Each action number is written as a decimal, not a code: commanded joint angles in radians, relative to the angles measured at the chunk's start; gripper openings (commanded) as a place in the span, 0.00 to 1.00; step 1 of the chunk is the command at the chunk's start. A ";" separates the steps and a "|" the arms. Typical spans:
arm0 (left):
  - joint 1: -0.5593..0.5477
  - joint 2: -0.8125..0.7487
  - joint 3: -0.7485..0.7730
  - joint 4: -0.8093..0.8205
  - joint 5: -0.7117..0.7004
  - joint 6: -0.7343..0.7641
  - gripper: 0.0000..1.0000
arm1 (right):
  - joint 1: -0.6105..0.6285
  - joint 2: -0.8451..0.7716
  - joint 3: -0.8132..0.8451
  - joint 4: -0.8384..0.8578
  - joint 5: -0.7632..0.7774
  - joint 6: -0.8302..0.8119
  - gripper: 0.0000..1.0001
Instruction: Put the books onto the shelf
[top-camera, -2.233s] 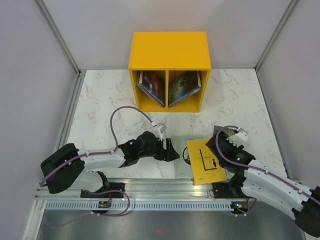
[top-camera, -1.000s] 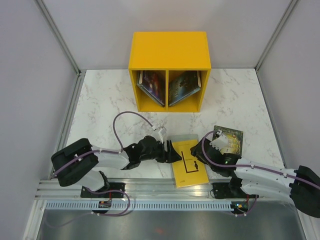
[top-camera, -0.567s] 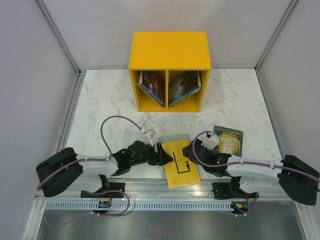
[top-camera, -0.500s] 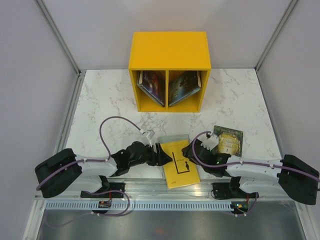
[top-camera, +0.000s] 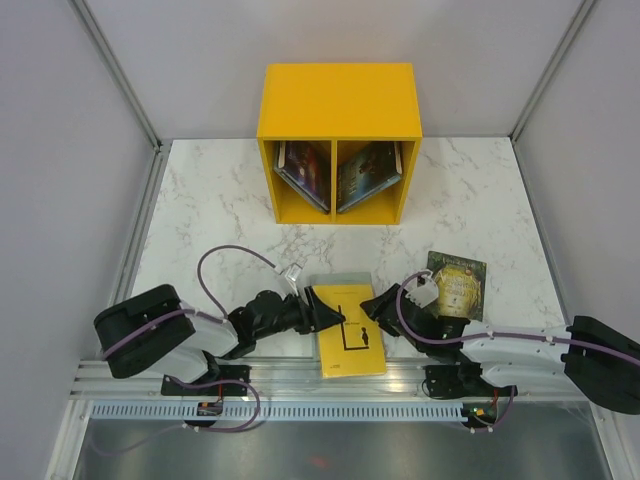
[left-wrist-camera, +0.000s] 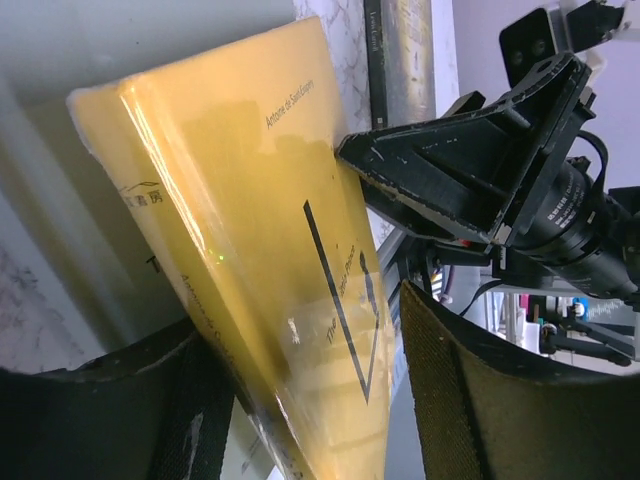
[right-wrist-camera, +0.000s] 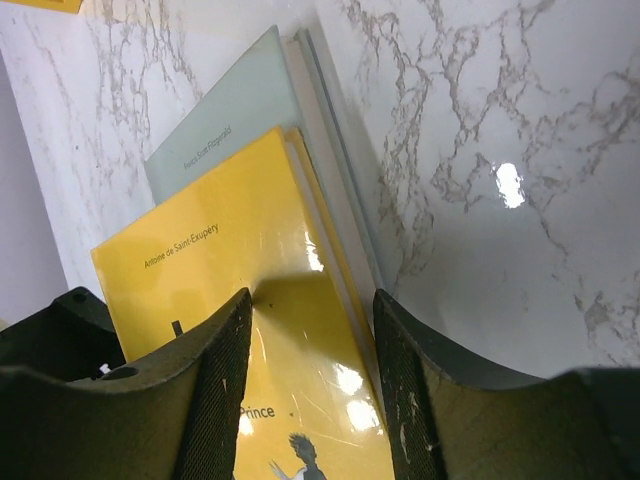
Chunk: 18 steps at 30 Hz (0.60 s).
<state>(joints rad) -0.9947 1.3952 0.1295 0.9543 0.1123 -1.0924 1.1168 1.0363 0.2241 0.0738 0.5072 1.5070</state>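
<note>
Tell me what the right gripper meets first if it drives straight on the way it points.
The yellow book: in the wrist view its cover sits between the fingers. Beyond it, depth is unclear, so what would come next can't be told.

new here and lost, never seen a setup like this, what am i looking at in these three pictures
These are two robot arms bolted at the near edge of a marble table. The wide picture looks down from above; the other two come from a camera on each wrist. At the back stands a yellow shelf with books leaning inside. The left claw and right claw, both open, meet at a yellow book lying on a pale blue book. A dark book lies apart on the right.
</note>
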 joint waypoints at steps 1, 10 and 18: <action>-0.007 0.054 0.022 0.323 0.056 -0.093 0.64 | 0.032 -0.028 -0.023 0.072 -0.134 0.051 0.47; -0.002 0.023 0.053 0.174 0.038 -0.077 0.02 | 0.032 -0.113 -0.052 -0.002 -0.098 0.050 0.50; -0.002 -0.405 0.165 -0.580 -0.199 0.166 0.02 | 0.032 -0.228 0.058 -0.316 0.017 -0.008 0.86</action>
<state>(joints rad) -0.9955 1.1500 0.2047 0.6453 0.0677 -1.0927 1.1419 0.8394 0.2283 -0.0860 0.4820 1.5280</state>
